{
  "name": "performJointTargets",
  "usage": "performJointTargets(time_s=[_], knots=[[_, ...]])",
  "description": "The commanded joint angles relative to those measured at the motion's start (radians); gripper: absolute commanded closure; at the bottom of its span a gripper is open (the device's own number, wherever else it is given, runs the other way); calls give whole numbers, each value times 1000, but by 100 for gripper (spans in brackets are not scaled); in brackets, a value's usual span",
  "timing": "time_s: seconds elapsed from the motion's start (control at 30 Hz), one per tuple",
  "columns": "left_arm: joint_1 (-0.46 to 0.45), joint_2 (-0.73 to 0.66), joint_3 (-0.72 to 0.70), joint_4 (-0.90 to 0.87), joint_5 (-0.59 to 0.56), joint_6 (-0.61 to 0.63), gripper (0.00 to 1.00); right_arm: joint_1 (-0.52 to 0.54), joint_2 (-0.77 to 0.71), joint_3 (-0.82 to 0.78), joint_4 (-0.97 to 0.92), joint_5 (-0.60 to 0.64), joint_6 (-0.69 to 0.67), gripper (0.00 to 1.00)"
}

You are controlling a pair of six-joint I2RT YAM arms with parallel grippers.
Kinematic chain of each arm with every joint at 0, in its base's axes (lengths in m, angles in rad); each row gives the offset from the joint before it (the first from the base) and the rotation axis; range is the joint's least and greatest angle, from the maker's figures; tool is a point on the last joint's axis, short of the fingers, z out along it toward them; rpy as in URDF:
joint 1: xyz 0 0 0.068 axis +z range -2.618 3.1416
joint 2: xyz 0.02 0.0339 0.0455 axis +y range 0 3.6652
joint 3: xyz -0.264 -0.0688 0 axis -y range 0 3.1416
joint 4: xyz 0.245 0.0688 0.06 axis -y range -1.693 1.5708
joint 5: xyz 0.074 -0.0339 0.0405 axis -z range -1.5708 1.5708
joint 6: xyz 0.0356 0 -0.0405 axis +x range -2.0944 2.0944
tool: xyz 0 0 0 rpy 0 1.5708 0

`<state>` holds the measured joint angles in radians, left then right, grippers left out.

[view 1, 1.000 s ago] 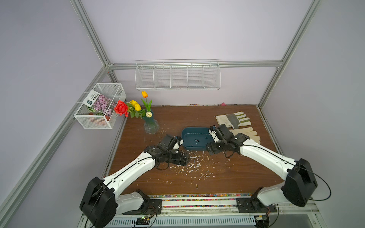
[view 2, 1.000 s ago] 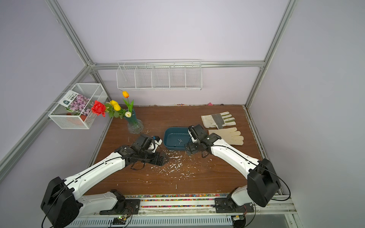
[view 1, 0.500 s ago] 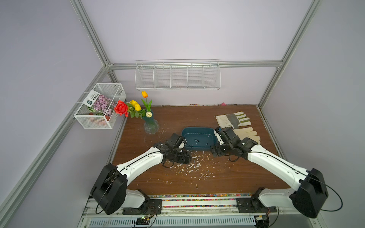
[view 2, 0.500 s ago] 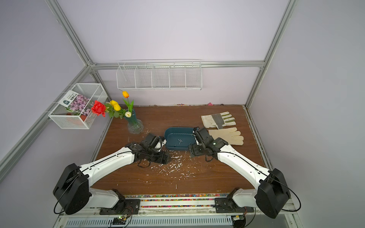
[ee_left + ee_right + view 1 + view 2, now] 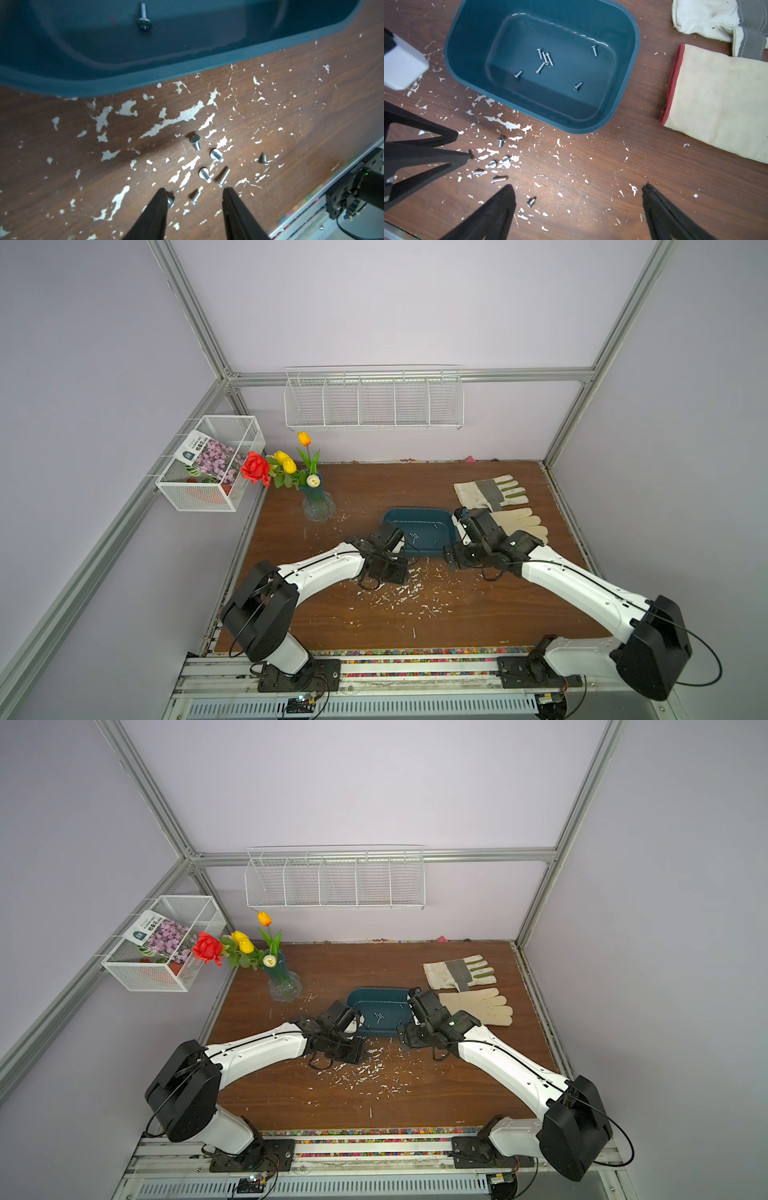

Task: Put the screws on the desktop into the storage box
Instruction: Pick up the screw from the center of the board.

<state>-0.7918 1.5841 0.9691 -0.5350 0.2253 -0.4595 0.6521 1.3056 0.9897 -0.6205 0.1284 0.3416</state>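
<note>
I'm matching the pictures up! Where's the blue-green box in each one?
Top view: storage box beside the gloves.
Top view: storage box there too.
Left wrist: its near rim and part of the inside, beyond loose screws.
Right wrist: whole storage box, screws inside.
Shared landmark: white-flecked desktop along that rim.

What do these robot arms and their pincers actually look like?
Both the left arm and right arm have white shells with bulky black joints and thin black cables. The left gripper and right gripper each end in two black, tapering prongs.

Some short silver screws [image 5: 540, 67] lie in the teal storage box [image 5: 471, 41]; others are scattered just beside it on the scratched brown desktop [image 5: 591, 166].
</note>
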Motion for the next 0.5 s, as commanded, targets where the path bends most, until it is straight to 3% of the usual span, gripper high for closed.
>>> performJointTargets(time_s=[0.0,0.37,0.47], knots=[[-9,26,33,24,-10,-1,55,-7,-9,-16,-9,34,18,2],[-39,110,68,43,-14,-9,58,-34,-27,-29,-12,35,50,3],[-41,123,76,44,-20,-9,64,-35,-26,-29,-9,26,49,2]])
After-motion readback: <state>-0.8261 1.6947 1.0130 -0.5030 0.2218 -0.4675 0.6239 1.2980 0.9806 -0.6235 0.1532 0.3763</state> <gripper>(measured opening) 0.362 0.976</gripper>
